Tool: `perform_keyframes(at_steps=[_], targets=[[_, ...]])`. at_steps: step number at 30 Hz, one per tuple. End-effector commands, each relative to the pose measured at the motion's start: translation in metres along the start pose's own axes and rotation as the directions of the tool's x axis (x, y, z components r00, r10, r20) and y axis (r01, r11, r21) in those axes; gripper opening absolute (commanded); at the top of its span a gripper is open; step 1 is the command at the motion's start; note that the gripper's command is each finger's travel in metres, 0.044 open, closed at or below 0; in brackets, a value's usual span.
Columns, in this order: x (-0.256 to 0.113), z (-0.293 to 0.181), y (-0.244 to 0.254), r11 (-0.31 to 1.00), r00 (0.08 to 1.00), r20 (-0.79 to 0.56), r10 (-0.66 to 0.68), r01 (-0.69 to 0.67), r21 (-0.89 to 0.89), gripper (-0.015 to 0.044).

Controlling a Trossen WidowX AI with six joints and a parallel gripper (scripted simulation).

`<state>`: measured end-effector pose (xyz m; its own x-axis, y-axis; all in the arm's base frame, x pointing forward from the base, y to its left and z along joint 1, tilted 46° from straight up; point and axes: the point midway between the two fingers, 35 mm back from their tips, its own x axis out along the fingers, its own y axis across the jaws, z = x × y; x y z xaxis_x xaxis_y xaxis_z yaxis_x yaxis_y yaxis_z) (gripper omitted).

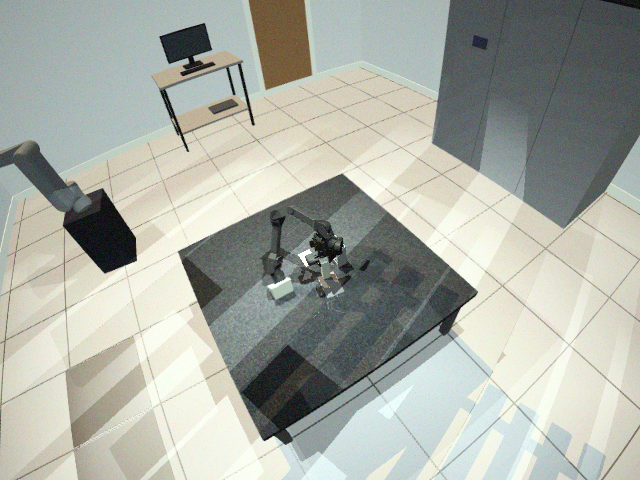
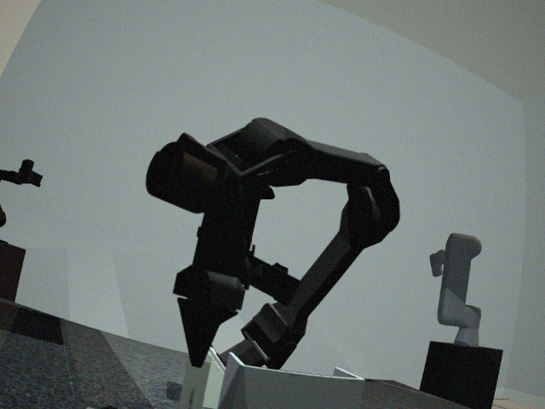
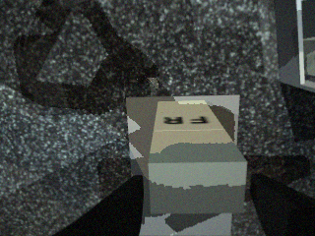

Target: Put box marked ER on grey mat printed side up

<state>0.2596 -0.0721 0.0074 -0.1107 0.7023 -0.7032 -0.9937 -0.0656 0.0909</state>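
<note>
Between two fingers (image 2: 197,332), one box (image 1: 326,269) (image 2: 193,385) (image 3: 197,184).

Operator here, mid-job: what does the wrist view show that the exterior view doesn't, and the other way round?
Only wrist: the dark print on the box's side, its letters too rough to read surely, and the pale grey mat around the box.

Only exterior: the arm's links, a pale arm on a black pedestal, and a dark arm at the left edge.

Both: the box, the open jaws about it, part of the bin, and the speckled tabletop.
</note>
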Motion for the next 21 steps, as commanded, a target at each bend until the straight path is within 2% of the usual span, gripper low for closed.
perform_keyframes(at_steps=[1, 6, 10, 13, 21], targets=[[-0.008, 0.000, 0.000, 1.000, 1.000, 0.002, 0.000, 0.000, 0.001, 0.0243], [-0.016, 0.001, 0.000, 1.000, 1.000, 0.002, -0.008, 0.008, 0.002, 0.0243], [-0.021, 0.001, 0.003, 0.994, 0.994, -0.013, -0.107, 0.107, 0.001, 0.0243], [-0.038, 0.001, 0.008, 0.970, 0.969, -0.035, -0.245, 0.245, -0.005, 0.0243], [-0.035, 0.001, 0.008, 0.978, 0.978, -0.032, -0.207, 0.207, -0.003, 0.0243]])
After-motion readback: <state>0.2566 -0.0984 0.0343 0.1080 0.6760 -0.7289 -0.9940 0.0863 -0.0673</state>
